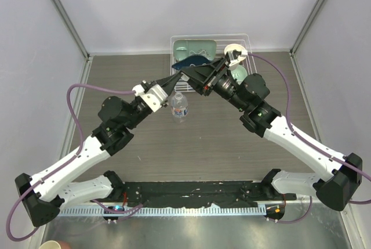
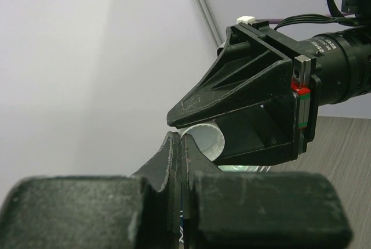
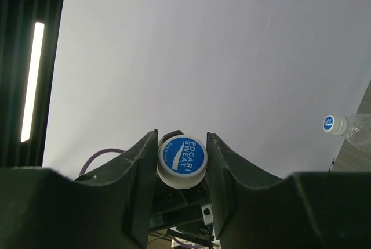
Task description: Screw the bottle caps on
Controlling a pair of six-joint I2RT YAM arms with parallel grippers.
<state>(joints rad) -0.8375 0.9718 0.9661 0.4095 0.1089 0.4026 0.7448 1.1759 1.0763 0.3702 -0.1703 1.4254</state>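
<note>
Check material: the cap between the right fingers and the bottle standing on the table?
The cap looks plastic: smooth white side, blue printed top. The bottle is probably clear plastic: see-through wall, blue-and-white label band.

Top view, roughly: the wire rack (image 1: 208,36) sits at the upper middle of the frame, at the back of the table (image 1: 232,144), with bowls (image 1: 194,47) in it. The bottle (image 1: 179,107) stands dead centre, in front of the rack. Just above it in the frame, the left gripper (image 1: 177,79) and right gripper (image 1: 190,75) meet tip to tip. A cap (image 3: 181,161) sits between the right one's fingers. In the right wrist view the bottle is at the right edge.
</note>
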